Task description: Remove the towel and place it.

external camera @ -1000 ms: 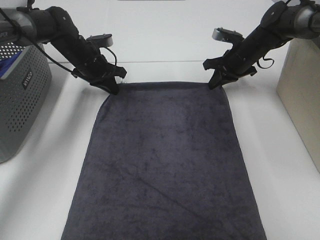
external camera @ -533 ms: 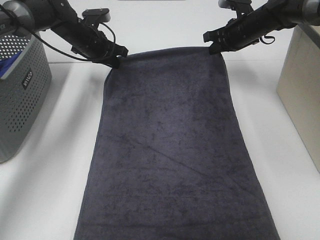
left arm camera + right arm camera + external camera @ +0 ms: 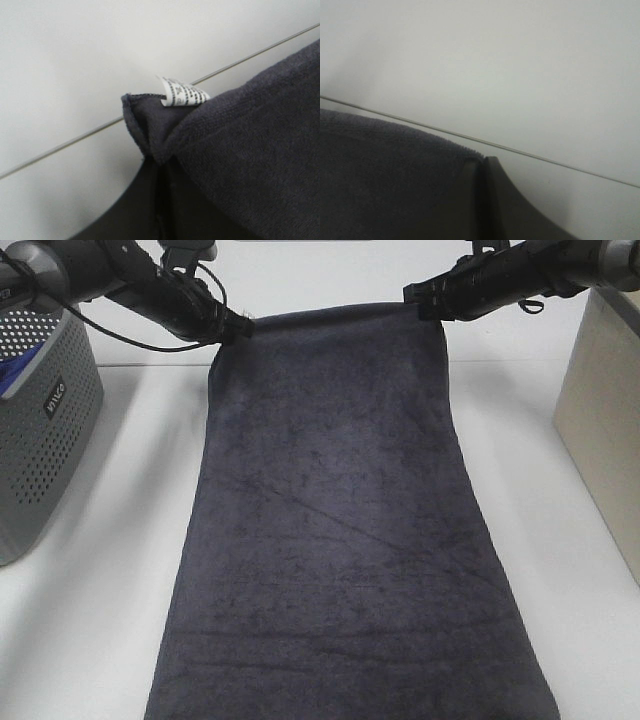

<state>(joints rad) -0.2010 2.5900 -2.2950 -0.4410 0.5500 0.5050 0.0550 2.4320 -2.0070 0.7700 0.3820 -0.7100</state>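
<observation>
I have my left gripper (image 3: 236,328) pinched tight on one far corner of the towel (image 3: 340,540) and my right gripper (image 3: 418,300) pinched tight on the other, so its far edge hangs lifted between my arms while the rest of the charcoal cloth slopes down and spreads over the white table (image 3: 90,610) toward the near edge. In my left wrist view a small white printed label (image 3: 184,93) curls out of the bunched corner just past my closed jaws. A perforated grey basket (image 3: 40,430) with a bit of blue cloth (image 3: 14,375) inside stands well clear on my left, and a beige box (image 3: 600,420) stands apart on my right, neither touching the towel.
</observation>
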